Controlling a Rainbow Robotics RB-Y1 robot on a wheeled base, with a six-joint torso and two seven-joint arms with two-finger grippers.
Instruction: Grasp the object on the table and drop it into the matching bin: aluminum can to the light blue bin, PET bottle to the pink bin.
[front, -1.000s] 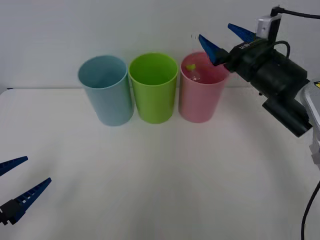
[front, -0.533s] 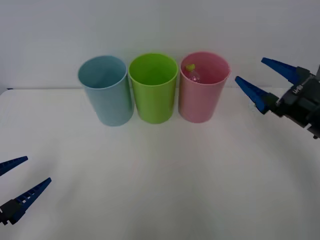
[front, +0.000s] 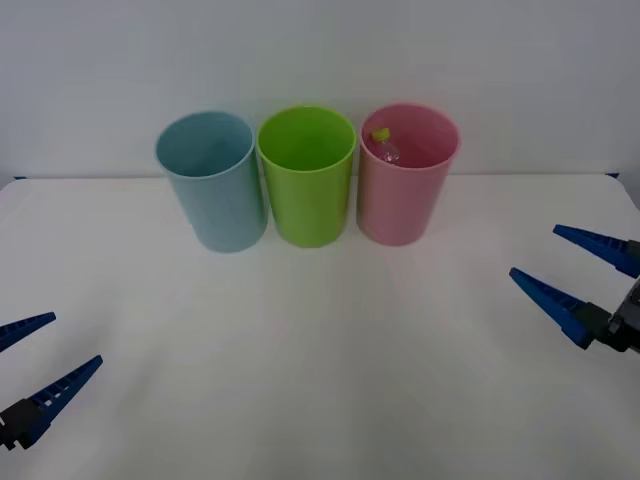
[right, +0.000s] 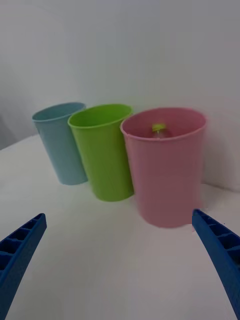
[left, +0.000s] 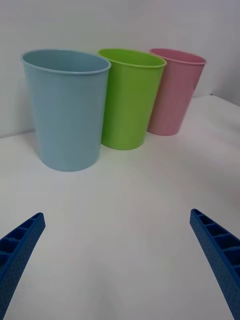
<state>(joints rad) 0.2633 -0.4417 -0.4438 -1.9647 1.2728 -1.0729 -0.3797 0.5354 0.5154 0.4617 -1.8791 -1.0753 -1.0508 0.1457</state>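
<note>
Inside pink bin (front: 405, 200) — PET bottle (front: 384, 143) (body mostly hidden) | both pincers released — right pincer (front: 575, 275), left pincer (front: 45, 358)

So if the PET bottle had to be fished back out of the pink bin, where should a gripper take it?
Probably by the neck just under the yellow-green cap, coming straight down through the rim of the pink bin. The PET bottle stands cap-up against the bin's inner wall, so its sides are walled off.

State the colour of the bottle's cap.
Yellow-green cap on the bottle; front view.
</note>
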